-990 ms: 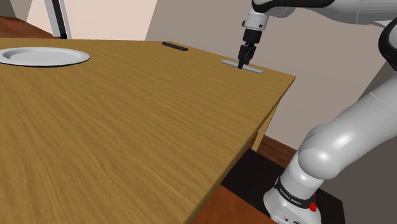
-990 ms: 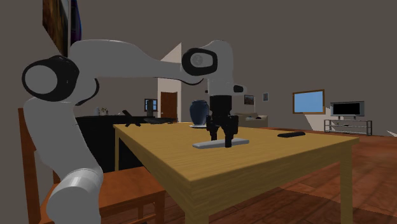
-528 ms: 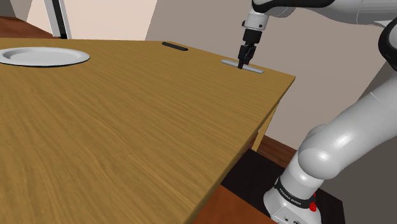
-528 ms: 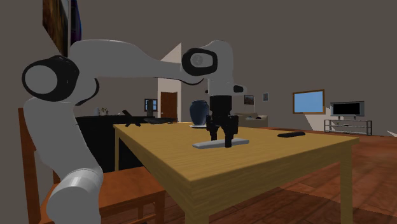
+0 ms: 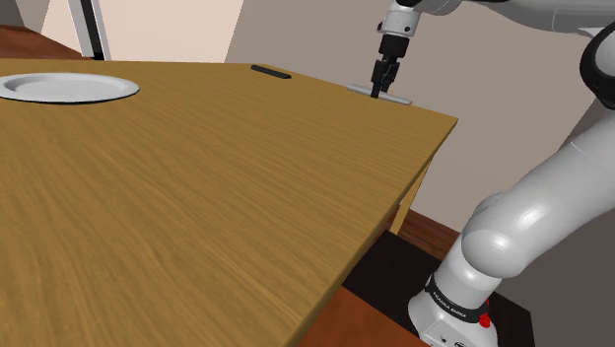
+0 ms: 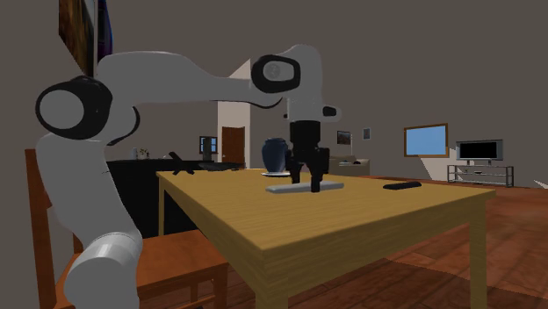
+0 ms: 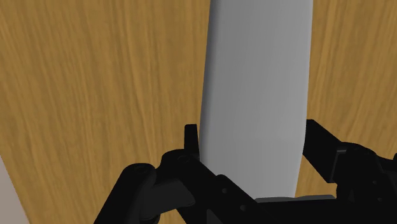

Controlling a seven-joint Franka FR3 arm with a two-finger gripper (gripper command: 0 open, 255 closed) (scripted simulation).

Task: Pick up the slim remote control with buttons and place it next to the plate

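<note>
A wooden table point(image 5: 197, 197) takes up most of the shoulder view, with a pale wall behind it. At that view's far left lies the white plate point(image 5: 126, 91). Further right, near the far edge, sits a small dark flat object point(image 5: 269, 71). Right again, by the table's corner, the black claw point(image 5: 375, 92) is clamped across the middle of the slim grey remote point(image 5: 399, 100). The wrist view shows its fingers point(image 7: 191, 143) pressed against the remote's long sides. The remote looks level and just off the wood, so the pick-up seems done. Next comes the carry: a long sweep across the table toward the plate, then setting the remote down beside the rim, not on it.
</note>
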